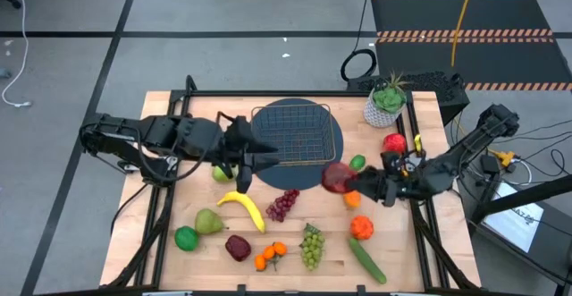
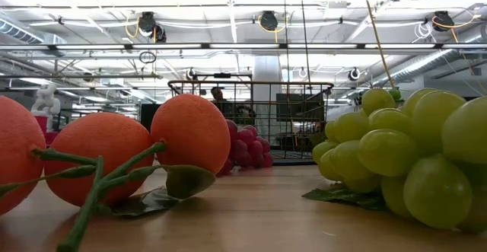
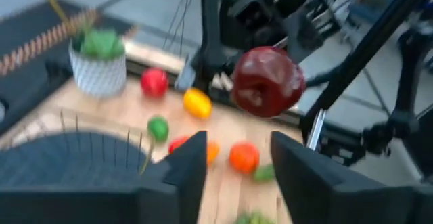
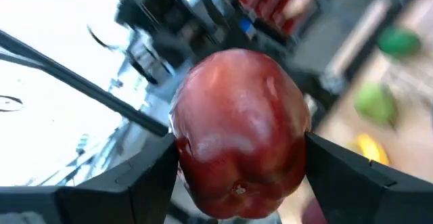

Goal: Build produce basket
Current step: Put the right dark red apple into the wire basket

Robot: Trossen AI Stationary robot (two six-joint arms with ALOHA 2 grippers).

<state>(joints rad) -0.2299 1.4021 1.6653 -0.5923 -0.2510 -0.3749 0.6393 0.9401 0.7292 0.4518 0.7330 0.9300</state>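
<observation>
Wooden tabletop (image 1: 295,274), seen from above: my right gripper (image 1: 344,181) holds a dark red apple (image 1: 336,176) just off the near right corner of the wire basket (image 1: 297,131), which still looks bare. My left gripper (image 1: 264,161) hovers at the basket's near left edge, fingers parted on nothing. To finish well, I judge I should carry the apple clear over the brass rim and well inside before I let go, low enough that it does not roll. Loose on the board I count one banana (image 1: 243,208), one purple grape bunch (image 1: 283,204), one green grape bunch (image 1: 311,246), one cucumber (image 1: 366,260), one pear (image 1: 208,222) and one orange cluster (image 1: 269,256); the smaller pieces are harder to tally.

Table level: three oranges (image 2: 190,134) and the green grapes fill the foreground, the basket upright behind them, neither gripper in sight.

Left wrist: my two fingers (image 3: 186,166) stand apart and empty, the held apple beyond.

Right wrist: my jaws clamp the apple on both flanks.
</observation>
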